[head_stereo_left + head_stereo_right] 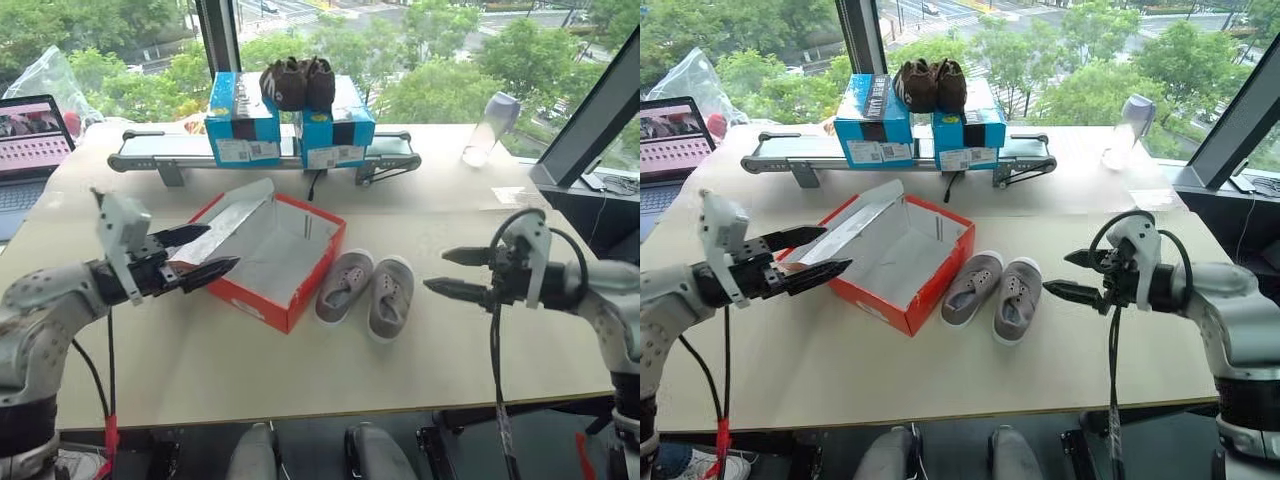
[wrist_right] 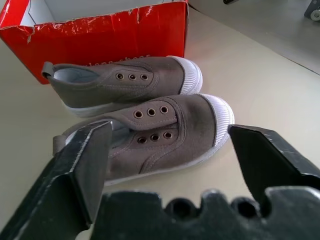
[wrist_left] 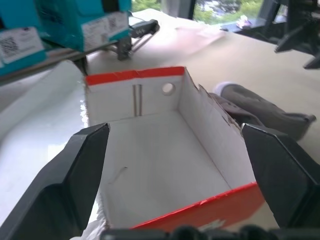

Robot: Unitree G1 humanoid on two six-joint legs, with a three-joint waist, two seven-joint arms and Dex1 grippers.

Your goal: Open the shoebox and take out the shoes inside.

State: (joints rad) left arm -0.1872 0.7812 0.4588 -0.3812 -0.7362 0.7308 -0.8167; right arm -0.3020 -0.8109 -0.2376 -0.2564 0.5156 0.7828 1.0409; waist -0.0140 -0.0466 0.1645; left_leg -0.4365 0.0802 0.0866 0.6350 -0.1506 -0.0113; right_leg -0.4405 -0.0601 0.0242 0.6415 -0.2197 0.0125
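The red shoebox (image 1: 272, 258) lies open on the table, its white inside bare and its lid (image 1: 232, 215) folded back to the left. The two greyish shoes (image 1: 345, 285) (image 1: 390, 298) stand side by side on the table just right of the box, toes away from me. My left gripper (image 1: 222, 247) hovers open at the box's near left corner, pointing across it and gripping nothing. Right of the shoes (image 2: 150, 117), my right gripper (image 1: 435, 270) is open and empty, pointing at them from a short way off.
At the back, two blue boxes (image 1: 243, 120) sit on a grey rail (image 1: 150, 150) with a dark brown pair of shoes (image 1: 297, 82) on top. A laptop (image 1: 30, 145) is at the far left and a clear bottle (image 1: 490, 128) at the back right.
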